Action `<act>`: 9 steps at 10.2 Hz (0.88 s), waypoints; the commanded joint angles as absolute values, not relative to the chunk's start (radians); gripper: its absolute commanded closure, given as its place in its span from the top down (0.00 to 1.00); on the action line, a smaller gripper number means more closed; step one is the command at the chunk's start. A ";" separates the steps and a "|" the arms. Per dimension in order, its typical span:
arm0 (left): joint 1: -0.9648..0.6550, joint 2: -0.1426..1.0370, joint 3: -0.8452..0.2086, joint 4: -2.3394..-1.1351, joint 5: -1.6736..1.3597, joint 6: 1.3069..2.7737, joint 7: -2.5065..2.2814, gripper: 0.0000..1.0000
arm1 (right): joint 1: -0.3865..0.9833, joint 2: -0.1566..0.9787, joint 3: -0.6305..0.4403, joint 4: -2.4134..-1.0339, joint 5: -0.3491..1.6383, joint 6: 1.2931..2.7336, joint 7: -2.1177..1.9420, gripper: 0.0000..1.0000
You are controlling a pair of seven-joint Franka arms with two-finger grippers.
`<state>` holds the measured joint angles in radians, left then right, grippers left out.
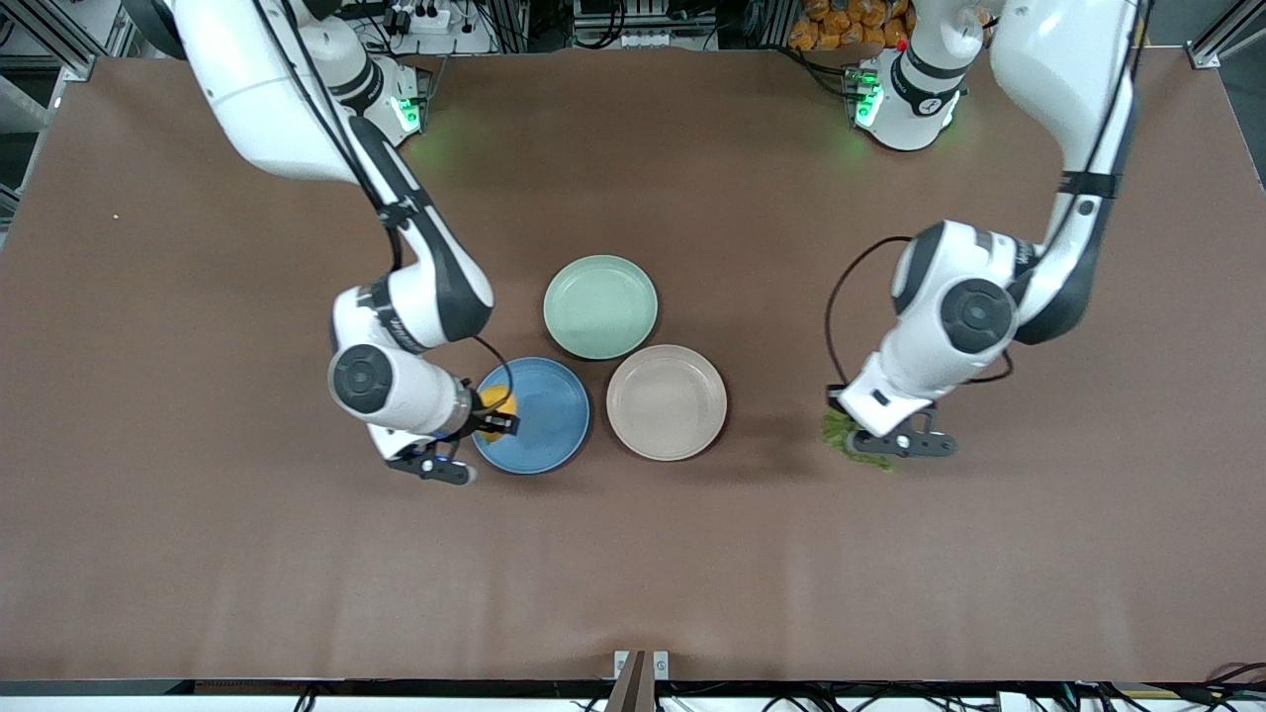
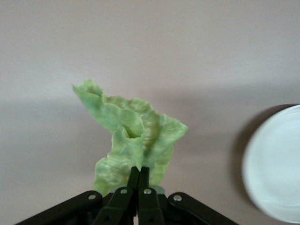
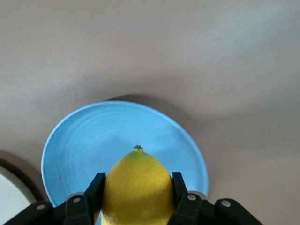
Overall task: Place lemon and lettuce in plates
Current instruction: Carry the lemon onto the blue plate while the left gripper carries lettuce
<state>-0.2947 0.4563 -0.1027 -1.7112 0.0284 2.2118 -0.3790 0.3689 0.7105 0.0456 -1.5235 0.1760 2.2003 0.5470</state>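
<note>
My right gripper [image 1: 497, 413] is shut on the lemon [image 1: 495, 401], a yellow fruit with a pointed tip [image 3: 137, 180], and holds it over the rim of the blue plate [image 1: 546, 415] at the right arm's side. The beige-pink plate [image 1: 667, 402] lies beside the blue one, toward the left arm's end. My left gripper [image 1: 841, 432] is shut on the lettuce [image 1: 839, 429], a ruffled green leaf [image 2: 133, 136] hanging from the pinched fingertips [image 2: 139, 172] over bare table, a short way from the beige-pink plate [image 2: 276, 164].
A pale green plate [image 1: 600, 306] sits farther from the front camera, touching close to the other two. Brown table [image 1: 633, 574] spreads wide on all sides. Both arms' elbows rise above the table near the plates.
</note>
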 commanded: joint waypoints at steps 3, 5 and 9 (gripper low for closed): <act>-0.457 0.583 -0.130 -1.551 -0.015 2.192 -0.768 0.00 | 0.359 0.764 0.069 -1.485 0.196 2.238 0.575 0.58; -0.538 0.649 -0.126 -1.508 -0.009 2.204 -0.880 0.00 | 0.360 0.764 0.069 -1.485 0.189 2.240 0.563 1.00; -0.568 0.683 -0.121 -1.497 0.012 2.232 -0.884 1.00 | 0.333 0.706 0.066 -1.467 0.186 2.214 0.555 1.00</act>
<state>-0.5659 0.6829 -0.1331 -1.5247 0.0033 2.2363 -0.8828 0.3615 0.7441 0.0577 -1.4774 0.1771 2.2439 0.5602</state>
